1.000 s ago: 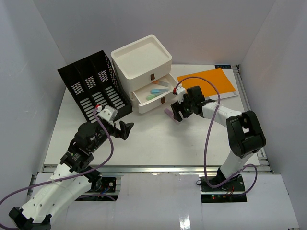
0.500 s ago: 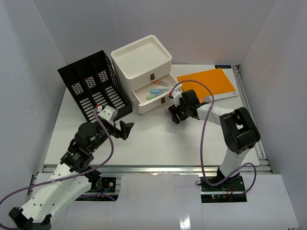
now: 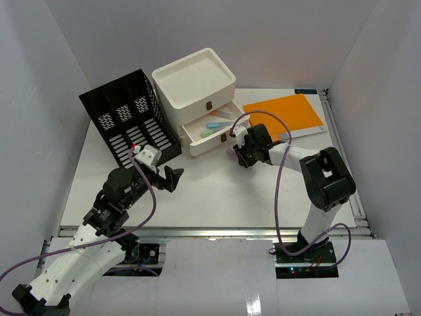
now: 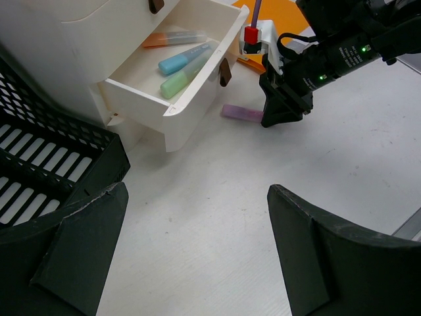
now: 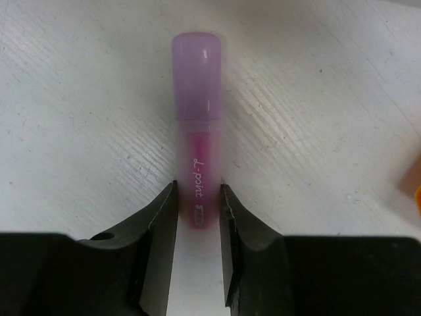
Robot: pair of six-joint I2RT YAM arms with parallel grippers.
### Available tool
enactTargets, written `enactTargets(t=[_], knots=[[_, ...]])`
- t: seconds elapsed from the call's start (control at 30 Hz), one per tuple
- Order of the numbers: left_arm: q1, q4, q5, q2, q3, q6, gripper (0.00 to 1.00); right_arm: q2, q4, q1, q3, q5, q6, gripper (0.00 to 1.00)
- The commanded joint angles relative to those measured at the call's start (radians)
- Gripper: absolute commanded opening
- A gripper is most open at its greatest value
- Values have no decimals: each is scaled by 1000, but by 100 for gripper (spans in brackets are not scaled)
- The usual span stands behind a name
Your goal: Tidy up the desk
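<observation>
The left gripper [image 4: 197,194] stood with its jaws wide apart, only bare desk [image 4: 204,276] between them; close against its left finger was a black slotted file rack [image 4: 46,178]; ahead and leftward a white drawer box [image 4: 66,39] had one drawer [image 4: 197,99] pulled out, holding an orange highlighter [image 4: 172,39], a blue highlighter [image 4: 184,58] and a green highlighter [image 4: 179,79]; ahead and rightward a purple highlighter [image 4: 240,112] lay on the desk, the right gripper [image 4: 275,117] tipped down over its right end; beyond showed an orange sheet [image 4: 283,10].
</observation>
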Motion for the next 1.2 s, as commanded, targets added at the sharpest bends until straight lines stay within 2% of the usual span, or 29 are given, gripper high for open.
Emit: enactTargets(t=[0.0, 0.27, 0.4, 0.5, 0.73, 0.8, 0.87, 1.03, 1.17], knots=[[-1, 12, 8, -7, -3, 8, 98, -84, -96, 9, 12, -20, -104, 11], [-2, 11, 15, -7, -2, 8, 98, -428, -240, 41, 15, -80, -564, 8], [-2, 11, 10, -5, -4, 6, 98, -485, -184, 52, 49, -80, -677, 8], [-1, 9, 15, 8, -6, 8, 98, -443, -83, 79, 121, -36, -742, 11], [-2, 12, 1, 23, -13, 12, 98, -107, -92, 143, 458, 102, -848, 16], [-1, 13, -4, 23, -14, 16, 98, -63, -78, 161, 512, 124, -872, 25], [-1, 17, -1, 24, -13, 17, 98, -24, -75, 173, 537, 163, -881, 58], [-2, 21, 28, 31, -15, 21, 98, -44, -26, 173, 467, 155, -851, 75], [-1, 32, 84, 56, -14, 20, 98, -129, -13, 162, 415, 150, -750, 81]])
